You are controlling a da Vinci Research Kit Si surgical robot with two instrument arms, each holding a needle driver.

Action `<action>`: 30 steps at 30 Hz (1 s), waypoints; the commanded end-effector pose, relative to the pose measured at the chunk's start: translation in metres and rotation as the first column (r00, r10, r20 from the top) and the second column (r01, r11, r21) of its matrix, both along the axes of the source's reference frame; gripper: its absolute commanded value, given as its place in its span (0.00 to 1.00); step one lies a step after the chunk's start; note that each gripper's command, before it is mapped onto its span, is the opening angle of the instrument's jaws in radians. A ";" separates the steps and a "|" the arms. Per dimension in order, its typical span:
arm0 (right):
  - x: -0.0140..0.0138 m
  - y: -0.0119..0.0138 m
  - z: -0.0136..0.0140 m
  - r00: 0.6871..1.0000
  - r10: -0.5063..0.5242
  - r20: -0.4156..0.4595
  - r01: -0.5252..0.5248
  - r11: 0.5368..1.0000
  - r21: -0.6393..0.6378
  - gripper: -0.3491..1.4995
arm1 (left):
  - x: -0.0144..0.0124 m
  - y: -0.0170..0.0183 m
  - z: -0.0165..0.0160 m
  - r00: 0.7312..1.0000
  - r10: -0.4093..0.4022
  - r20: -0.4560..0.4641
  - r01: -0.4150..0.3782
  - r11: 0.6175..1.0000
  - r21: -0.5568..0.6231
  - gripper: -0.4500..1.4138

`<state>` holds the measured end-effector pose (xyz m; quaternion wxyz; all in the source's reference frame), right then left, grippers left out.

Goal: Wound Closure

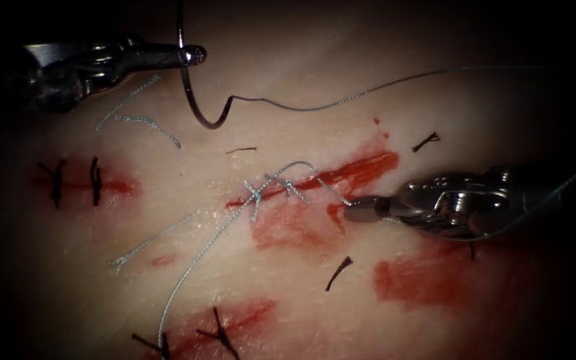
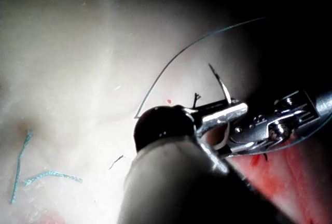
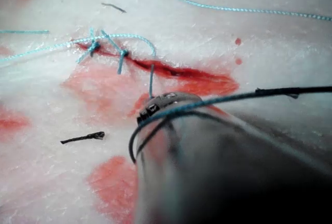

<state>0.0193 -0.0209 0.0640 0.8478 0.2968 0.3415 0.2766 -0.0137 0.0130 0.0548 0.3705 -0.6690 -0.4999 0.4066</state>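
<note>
My left tool (image 1: 193,55) is up at the far left, above the tissue, shut on the curved needle (image 1: 198,113) about midway along its curve. The needle hangs free of the tissue, and its thread (image 1: 341,100) trails off to the right. In the left wrist view the needle (image 2: 224,89) rises from the jaws. The cut (image 1: 348,172) lies in the middle with red fluid and two pale stitches (image 1: 275,189) at its left end. My right tool (image 1: 355,210) sits just right of and below the cut, shut on a short strand of thread (image 1: 335,195) (image 3: 151,81) that rises from the cut (image 3: 181,73).
A long pale tail of thread (image 1: 195,263) runs down-left from the stitches. Other cuts closed with dark stitches lie at the left (image 1: 75,181) and at the bottom (image 1: 218,332). Loose cut ends lie about, pale (image 1: 148,121) and dark (image 1: 339,272) (image 1: 426,141).
</note>
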 end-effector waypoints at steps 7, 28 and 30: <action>-0.0126 0.0029 0.0021 0.973 -0.060 0.224 0.061 0.998 0.006 0.00 | -0.0003 0.0000 0.0009 1.000 -0.006 -0.022 0.006 1.000 -0.016 0.00; -0.0356 0.0052 0.0056 0.720 -0.168 0.673 0.220 0.975 0.009 0.00 | 0.0009 0.0008 0.0018 0.995 -0.059 -0.075 0.057 0.998 -0.022 0.00; -0.0373 0.0050 0.0057 0.691 -0.196 0.696 0.233 0.972 0.042 0.00 | 0.0009 0.0008 0.0018 0.995 -0.057 -0.077 0.055 0.998 -0.022 0.00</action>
